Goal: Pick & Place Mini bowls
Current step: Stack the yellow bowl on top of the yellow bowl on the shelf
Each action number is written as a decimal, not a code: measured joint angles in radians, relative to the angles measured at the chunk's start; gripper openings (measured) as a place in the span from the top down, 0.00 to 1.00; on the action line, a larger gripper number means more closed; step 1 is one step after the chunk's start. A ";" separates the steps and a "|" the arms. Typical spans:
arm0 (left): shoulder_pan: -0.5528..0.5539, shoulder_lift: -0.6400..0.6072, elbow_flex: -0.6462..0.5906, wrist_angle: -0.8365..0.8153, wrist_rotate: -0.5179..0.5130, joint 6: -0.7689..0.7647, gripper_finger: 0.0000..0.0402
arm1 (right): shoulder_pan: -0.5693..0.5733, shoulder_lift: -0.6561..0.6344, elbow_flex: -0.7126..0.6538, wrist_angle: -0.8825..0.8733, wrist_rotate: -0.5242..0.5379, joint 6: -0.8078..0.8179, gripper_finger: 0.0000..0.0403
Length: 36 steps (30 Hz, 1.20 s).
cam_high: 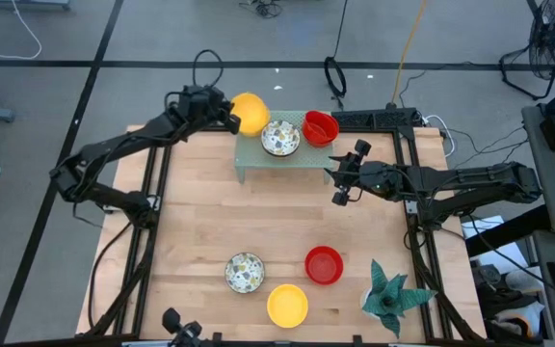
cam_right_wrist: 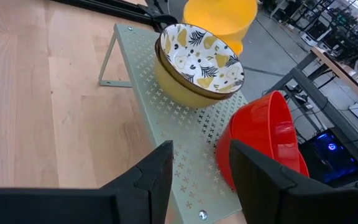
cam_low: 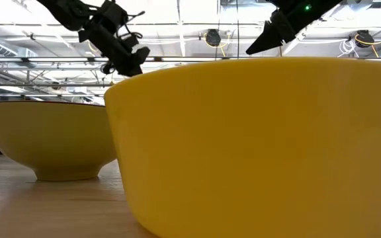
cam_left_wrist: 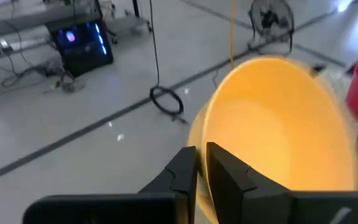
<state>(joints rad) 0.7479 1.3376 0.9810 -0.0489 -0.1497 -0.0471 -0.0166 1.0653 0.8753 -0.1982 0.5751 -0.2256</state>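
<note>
In the high view my left gripper (cam_high: pixel 227 112) is shut on a yellow mini bowl (cam_high: pixel 250 113) at the far left corner of the pale green rack (cam_high: pixel 258 156). On the rack sit a patterned bowl (cam_high: pixel 280 138), stacked in a yellow one (cam_right_wrist: pixel 179 84), and a red bowl (cam_high: pixel 320 127) on the right end. My right gripper (cam_high: pixel 345 181) is open, just right of the rack, with its fingers over the rack's surface (cam_right_wrist: pixel 191 168) and touching nothing. A patterned bowl (cam_high: pixel 245 273), a red bowl (cam_high: pixel 324 265) and a yellow bowl (cam_high: pixel 287 305) rest on the table near its near edge. My left gripper (cam_left_wrist: pixel 201 171) holds the yellow bowl by its rim (cam_left_wrist: pixel 205 134). One finger (cam_left_wrist: pixel 225 171) is inside the bowl and the other (cam_left_wrist: pixel 180 171) outside. It comes from the table's left. The bowl is tilted, its opening turned toward the gripper.
A green spiky plant (cam_high: pixel 393 294) stands at the table's near right corner. The middle of the wooden table (cam_high: pixel 258 212) is bare between the rack and the near bowls. In the low view the near yellow bowl (cam_low: pixel 256 145) fills most of the picture.
</note>
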 joint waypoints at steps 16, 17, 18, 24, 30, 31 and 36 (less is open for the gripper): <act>-0.002 0.043 0.000 0.092 -0.010 -0.045 0.85 | 0.000 0.000 0.000 0.000 0.000 -0.004 0.64; -0.002 0.042 0.000 0.106 -0.011 -0.045 0.82 | 0.000 0.000 0.000 -0.001 0.000 -0.004 0.64; -0.002 0.042 0.006 0.107 -0.009 -0.045 0.78 | 0.000 0.000 0.000 -0.001 0.000 -0.003 0.64; -0.002 0.042 0.024 0.097 -0.006 -0.042 0.56 | 0.000 0.000 0.000 -0.001 0.000 0.004 0.64; -0.002 0.042 0.024 0.104 0.139 -0.110 0.47 | 0.000 0.000 0.000 -0.001 0.000 0.004 0.64; -0.002 0.042 0.024 0.108 0.187 -0.139 0.47 | 0.000 0.000 0.000 -0.001 0.000 0.004 0.64; -0.002 0.015 0.024 0.192 0.265 -0.173 0.47 | 0.000 0.000 0.000 -0.002 0.000 0.004 0.64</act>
<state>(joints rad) 0.7460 1.3524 1.0054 0.1432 0.1155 -0.2205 -0.0162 1.0653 0.8753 -0.2004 0.5750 -0.2218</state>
